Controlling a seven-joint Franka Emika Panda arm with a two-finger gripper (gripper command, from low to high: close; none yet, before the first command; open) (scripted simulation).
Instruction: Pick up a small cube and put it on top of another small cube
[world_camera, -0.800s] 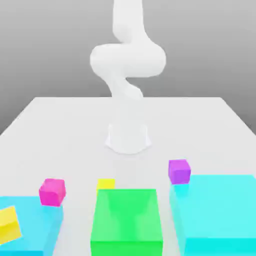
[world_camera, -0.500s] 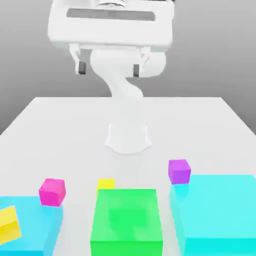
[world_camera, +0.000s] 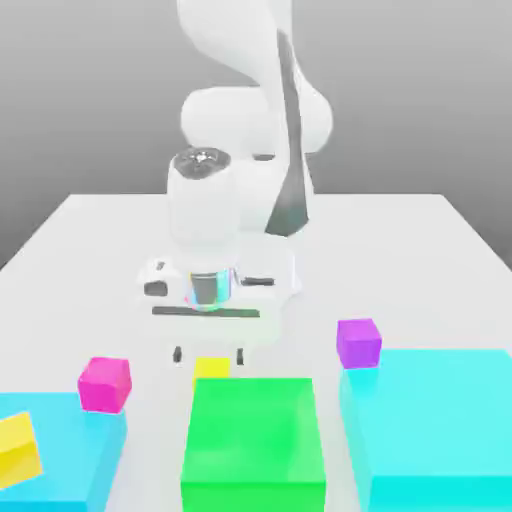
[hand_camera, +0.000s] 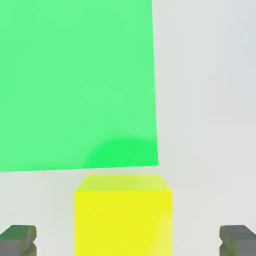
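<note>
White table (world_camera: 90, 260), grey backdrop. Arm reaches down over the near middle of the table; gripper (world_camera: 209, 354) hangs just above the yellow cube (world_camera: 211, 367), fingers spread wide, one to each side of it, holding nothing. Hand view confirms: fingertips (hand_camera: 18, 239) well clear of the cube's flanks, cube centred between them.

Yellow cube sits on the table just behind the green block (world_camera: 253, 440), a narrow gap between them. Magenta cube (world_camera: 104, 384) lies toward the exterior view's left, beside a cyan block (world_camera: 70, 460).

Handling, by judgement: small, rigid, likely light; flat smooth faces could slip if pinched off-centre. Take it on the two free side faces, mid-height, jaws square to them. Green block crowds one face; avoid that side.
</note>
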